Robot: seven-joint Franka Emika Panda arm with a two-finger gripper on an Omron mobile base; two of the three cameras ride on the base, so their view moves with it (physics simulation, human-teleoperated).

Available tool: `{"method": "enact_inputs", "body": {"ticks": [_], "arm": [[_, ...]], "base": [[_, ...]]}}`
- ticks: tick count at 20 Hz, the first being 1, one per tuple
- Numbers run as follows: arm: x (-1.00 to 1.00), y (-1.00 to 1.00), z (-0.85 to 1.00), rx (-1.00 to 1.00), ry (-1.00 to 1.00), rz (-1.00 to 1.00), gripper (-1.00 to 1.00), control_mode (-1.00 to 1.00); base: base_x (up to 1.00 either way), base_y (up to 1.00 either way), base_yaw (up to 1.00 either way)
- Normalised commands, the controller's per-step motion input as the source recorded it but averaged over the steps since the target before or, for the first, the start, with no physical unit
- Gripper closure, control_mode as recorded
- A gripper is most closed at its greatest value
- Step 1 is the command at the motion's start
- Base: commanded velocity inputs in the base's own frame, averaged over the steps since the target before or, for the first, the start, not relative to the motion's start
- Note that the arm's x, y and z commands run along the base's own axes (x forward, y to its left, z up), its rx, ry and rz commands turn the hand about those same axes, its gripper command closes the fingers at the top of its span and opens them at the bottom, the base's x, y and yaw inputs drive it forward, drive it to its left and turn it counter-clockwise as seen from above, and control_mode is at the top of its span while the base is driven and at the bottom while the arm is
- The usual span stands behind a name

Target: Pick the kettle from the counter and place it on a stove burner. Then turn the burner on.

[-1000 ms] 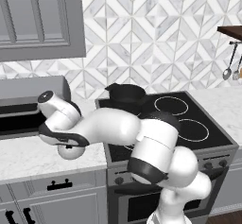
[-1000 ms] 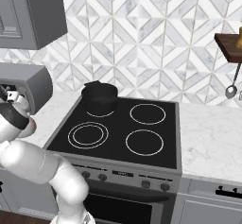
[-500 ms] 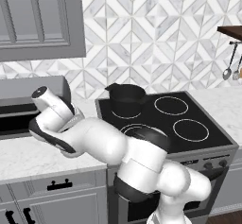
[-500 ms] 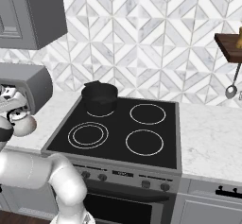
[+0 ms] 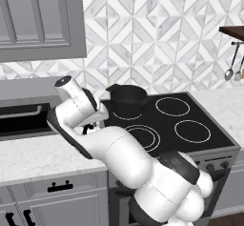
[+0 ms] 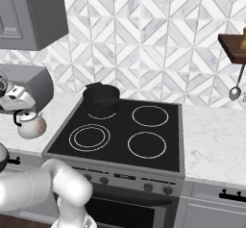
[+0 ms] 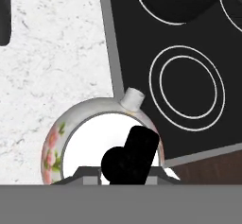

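From the left, the arm is bending over the counter [image 5: 33, 156] beside the stove. From the right, the hand [image 6: 18, 110] is clamping the kettle [image 6: 31, 124] by its handle for lifting. Hand view: the kettle is hanging beside the double-ringed burner [image 7: 189, 87].

You're looking at a home kitchen, rendered: a black glass cooktop [image 6: 120, 135] with white ring burners is sitting in a range with front knobs [image 6: 126, 182], white marble-look counter [image 6: 216, 145] is running on both sides, grey cabinets [image 5: 40, 20] are hanging above, a chevron tile backsplash [image 6: 158, 44] is covering the wall, a black pot [image 6: 101, 99] is resting on a back burner, ladles [image 5: 229, 70] are hanging under a wooden shelf
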Motion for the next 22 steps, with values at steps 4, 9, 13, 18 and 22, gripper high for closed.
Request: {"method": "enact_inputs", "body": {"ticks": [4,9,13,18,22], "arm": [[-0.18,-1.0,0.37,0.15,0.0,-0.31,1.0,-1.0],[-0.01,-1.0,0.31,0.17,0.0,-0.32,1.0,-1.0],[0.04,-1.0,0.13,0.1,-0.01,-0.22,1.0,-1.0],[0.07,-1.0,0.03,0.03,-0.03,-0.19,1.0,-1.0],[0.06,-0.93,0.0,0.0,0.0,-0.19,1.0,-1.0]], "base": [[0.0,0.0,0.0],[0.0,0.0,0.0],[0.0,0.0,0.0],[0.0,0.0,0.0],[0.0,0.0,0.0]]}}
